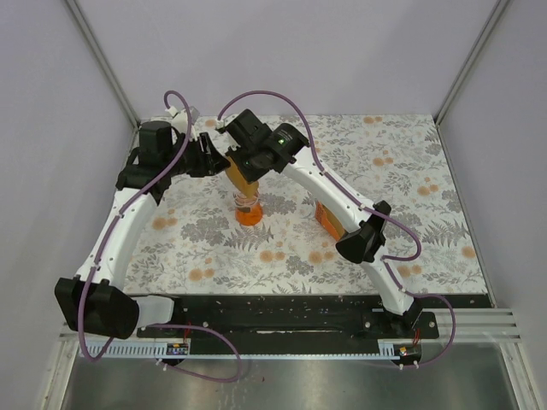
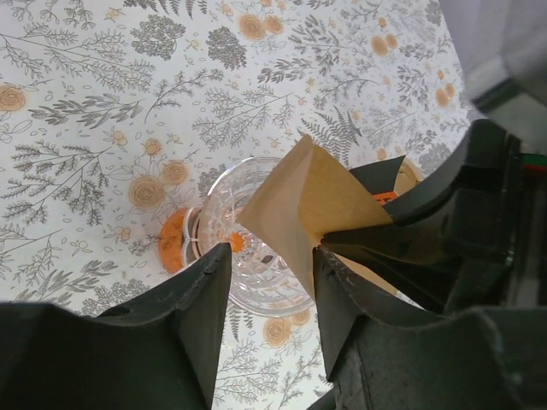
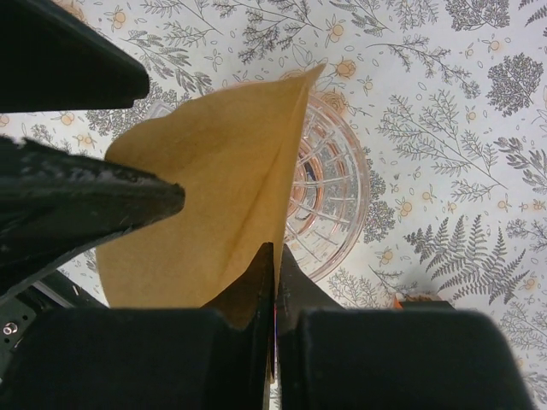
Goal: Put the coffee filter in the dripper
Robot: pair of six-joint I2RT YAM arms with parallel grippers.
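Here we see the right jaws pinched shut on the edge of the coffee filter (image 3: 205, 188), holding it over the glass dripper (image 3: 329, 188) on the flowered desk (image 3: 444, 128), while the left jaws stand half open close by.

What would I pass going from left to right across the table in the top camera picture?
left arm's black fingers → small clear dripper with orange base → orange-brown wedge-shaped holder
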